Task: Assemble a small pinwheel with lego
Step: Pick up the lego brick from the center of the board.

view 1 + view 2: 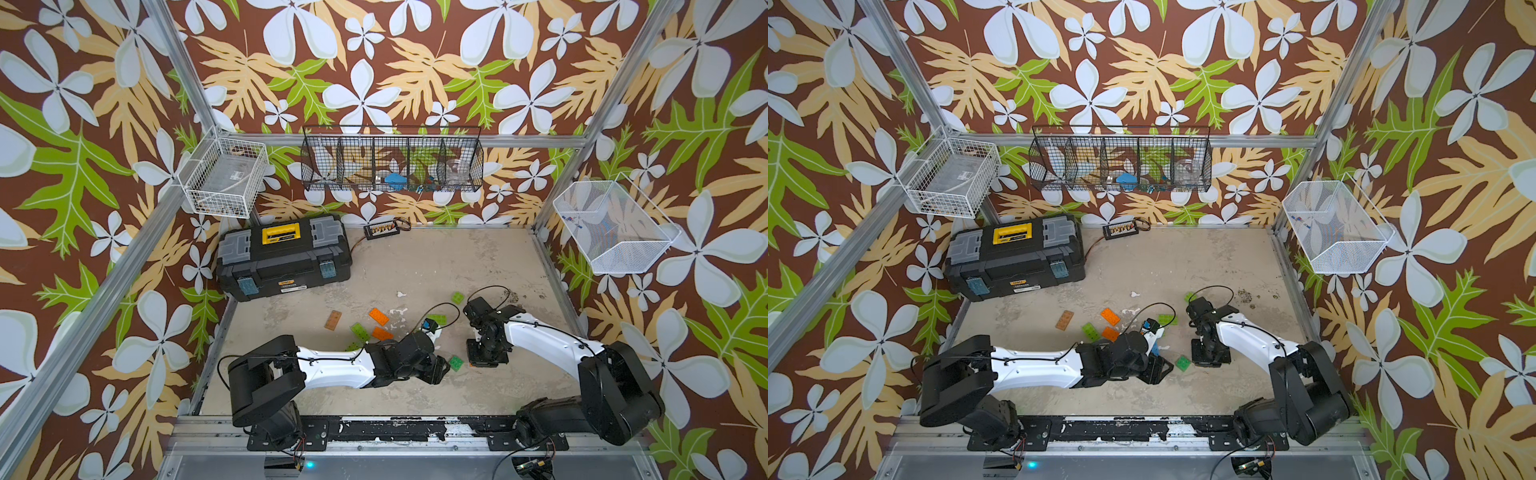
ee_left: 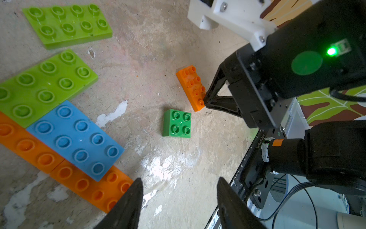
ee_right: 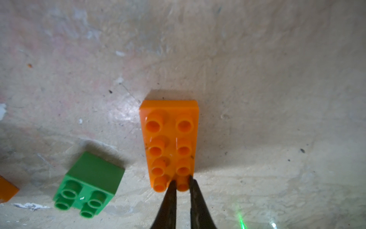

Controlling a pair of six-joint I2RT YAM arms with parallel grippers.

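Right wrist view: the right gripper [image 3: 181, 183] is clenched, its two fingertips pinching a single stud at the near end of the orange brick [image 3: 170, 138]. The orange brick lies flat on the table [image 3: 257, 79], studs up, with its long axis in line with the fingers. The green square brick [image 3: 89, 184] lies near the orange brick and apart from it, also studs up. Left wrist view: the left gripper [image 2: 179, 181] is released; its jaws stand apart over bare table with nothing between them. The green square brick sits beyond the fingertips and is not touched by them. To one side, a blue brick [image 2: 75, 138] overlaps the lower orange bricks [image 2: 93, 186], which are set end to end. A lime green brick [image 2: 43, 85] touches the edge of the blue brick. A second lime green brick [image 2: 67, 23] lies separately, just beyond it. Both top views: the arms reach toward the table centre, and the green square brick lies between the two grippers. A brown brick [image 1: 333, 320] lies alone, well apart from both grippers. A black toolbox [image 1: 282, 257] stands in the back corner on the left arm's side.
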